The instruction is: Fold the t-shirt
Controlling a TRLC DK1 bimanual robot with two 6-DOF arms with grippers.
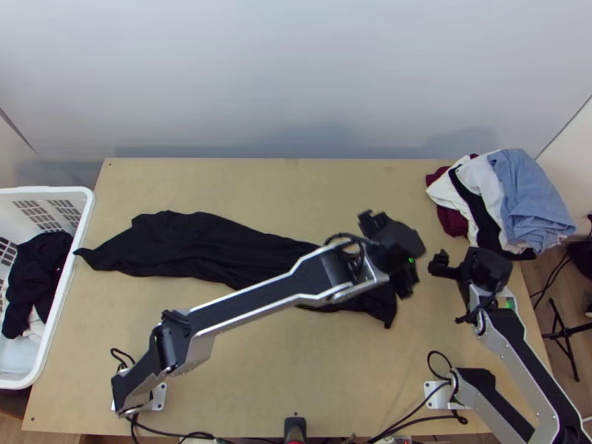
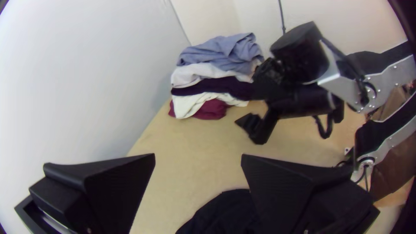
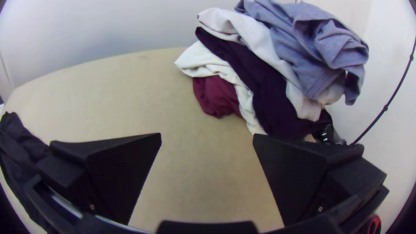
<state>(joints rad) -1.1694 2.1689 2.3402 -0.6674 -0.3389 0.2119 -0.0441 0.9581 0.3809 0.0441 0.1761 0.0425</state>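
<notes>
The black t-shirt [image 1: 196, 248] lies bunched in a long strip across the table, from the left edge to beneath my left gripper [image 1: 392, 255]. That gripper is over the strip's right end. Its wrist view has the spread fingers of the left gripper [image 2: 198, 159] with nothing between them, and part of the shirt [image 2: 225, 212] low down. My right gripper [image 1: 481, 272] is to the right of the shirt, apart from it. In the right wrist view the right gripper [image 3: 207, 139] stands open and holds nothing; the shirt [image 3: 19, 151] lies off to one side.
A pile of clothes [image 1: 503, 196] in blue, white, black and maroon is at the table's back right corner. A white basket [image 1: 85, 244] with dark and white cloth stands beyond the left edge. The two grippers are close together. Bare wood [image 1: 281, 192] stretches behind the shirt.
</notes>
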